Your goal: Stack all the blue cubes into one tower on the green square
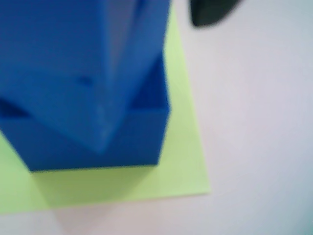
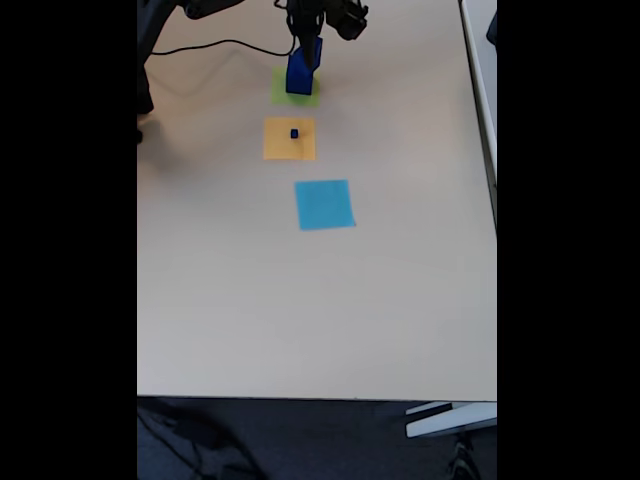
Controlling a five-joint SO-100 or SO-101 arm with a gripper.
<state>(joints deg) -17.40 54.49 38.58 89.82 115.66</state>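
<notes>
- One gripper [image 2: 308, 42] hangs at the far end of the table [image 2: 320, 300] in the fixed view, right above the green square [image 2: 312, 97].
- It is too small and dark there to tell how wide its fingers are, or if they hold the top cube.
- Blue cubes [image 2: 300, 72] stand in a tower on the green square, straight under the gripper.
- In the wrist view the big bottom cube [image 1: 132, 139] sits flat on the green square [image 1: 181, 161].
- A smaller cube [image 1: 63, 83] sits on top of it, turned a bit so its corner points over the front of the bottom cube.
- That view is blurry, so the top of the tower is hard to make out.
- Green paper shows in front of the tower and beside it.
- A dark rounded thing [image 1: 212, 12] pokes in at the top edge of the wrist view, past the green square. I cannot tell what it is.
- Next to the green square, a bit nearer the camera in the fixed view, lies an orange square [image 2: 289, 140].
- One tiny blue cube [image 2: 294, 133] sits on the orange square, near its middle.
- A light blue square [image 2: 324, 204] lies farther from the green square, past the orange one.
- A black cable [image 2: 215, 45] runs across the table to the left of the green square in the fixed view.
</notes>
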